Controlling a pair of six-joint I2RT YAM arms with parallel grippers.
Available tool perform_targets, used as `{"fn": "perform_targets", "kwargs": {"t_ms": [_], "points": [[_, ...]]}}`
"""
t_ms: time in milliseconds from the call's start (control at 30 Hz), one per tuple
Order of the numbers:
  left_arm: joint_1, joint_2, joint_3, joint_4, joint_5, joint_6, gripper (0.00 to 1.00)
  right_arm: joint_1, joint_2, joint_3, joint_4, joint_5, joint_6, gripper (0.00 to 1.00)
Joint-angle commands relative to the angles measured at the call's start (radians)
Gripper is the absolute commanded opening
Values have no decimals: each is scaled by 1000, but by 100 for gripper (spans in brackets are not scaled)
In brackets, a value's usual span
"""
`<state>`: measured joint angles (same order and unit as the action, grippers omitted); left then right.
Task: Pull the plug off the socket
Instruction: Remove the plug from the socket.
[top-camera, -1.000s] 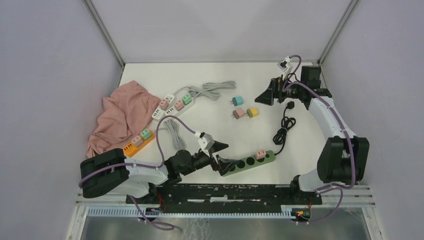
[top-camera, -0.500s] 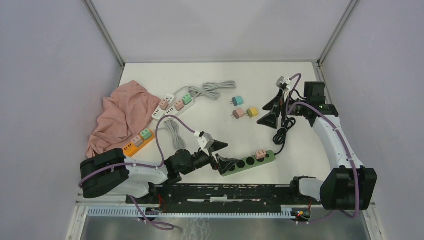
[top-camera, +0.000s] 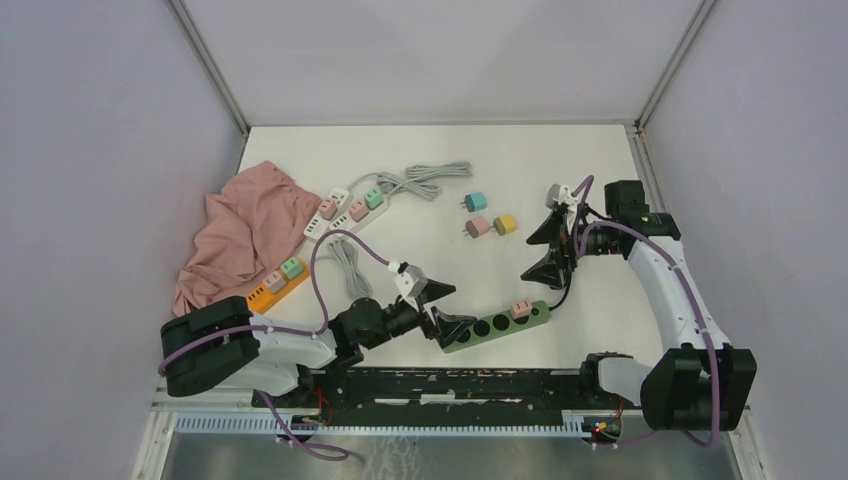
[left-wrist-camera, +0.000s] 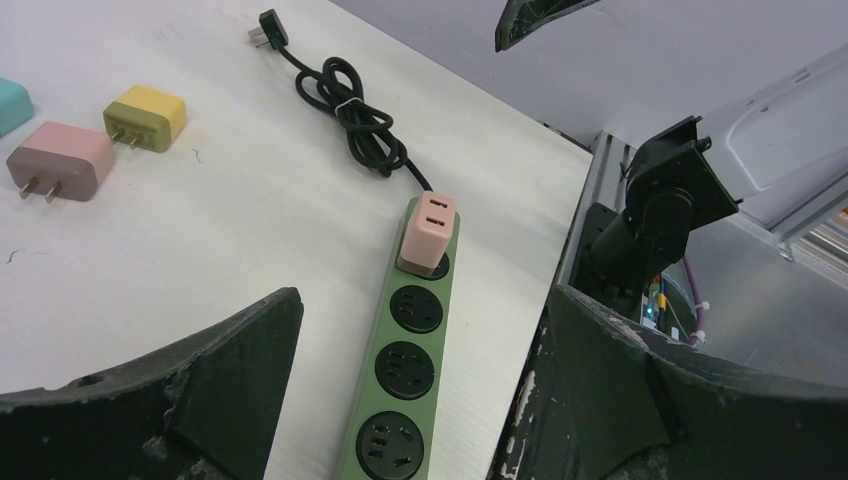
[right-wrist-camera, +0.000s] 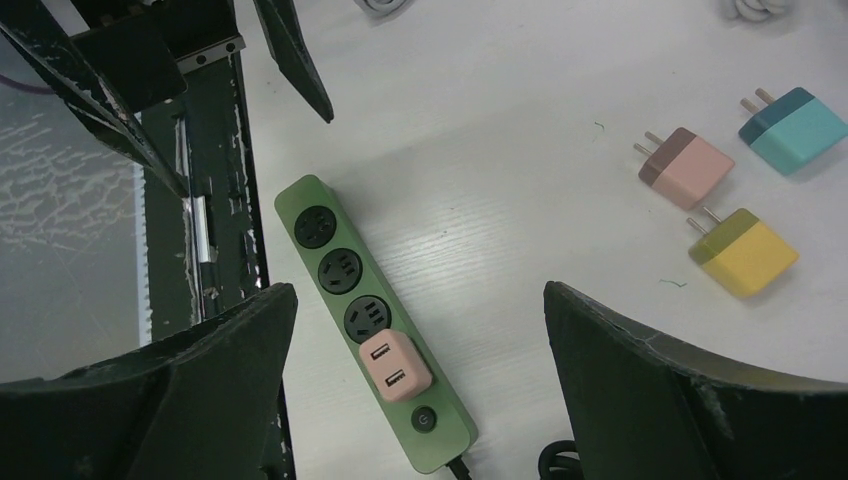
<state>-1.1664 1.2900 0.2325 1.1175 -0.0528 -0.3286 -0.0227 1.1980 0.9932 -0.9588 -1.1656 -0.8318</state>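
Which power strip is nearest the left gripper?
The green strip, end at the left gripper's open fingers, with one pink plug. The orange strip and white strips lie farther left.

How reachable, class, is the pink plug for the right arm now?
Probably yes: the right fingers hang open close above the pink plug seated in the green strip. Nothing lies between them, and the left fingers are at the strip's other end.
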Motion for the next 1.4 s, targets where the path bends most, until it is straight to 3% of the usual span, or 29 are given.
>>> {"fn": "perform_targets", "kwargs": {"t_ms": [0,600,1367], "points": [[6,8,-8,75,-18,-38,99,-6,-44,-11,-54,3,-107,100],[10,46,-4,91,-15,-44,99,-5,-59,-37,-213,110,-337,100],[15,94,1,119,-12,-55,99,-5,-20,-39,-379,89,-576,100]]}}
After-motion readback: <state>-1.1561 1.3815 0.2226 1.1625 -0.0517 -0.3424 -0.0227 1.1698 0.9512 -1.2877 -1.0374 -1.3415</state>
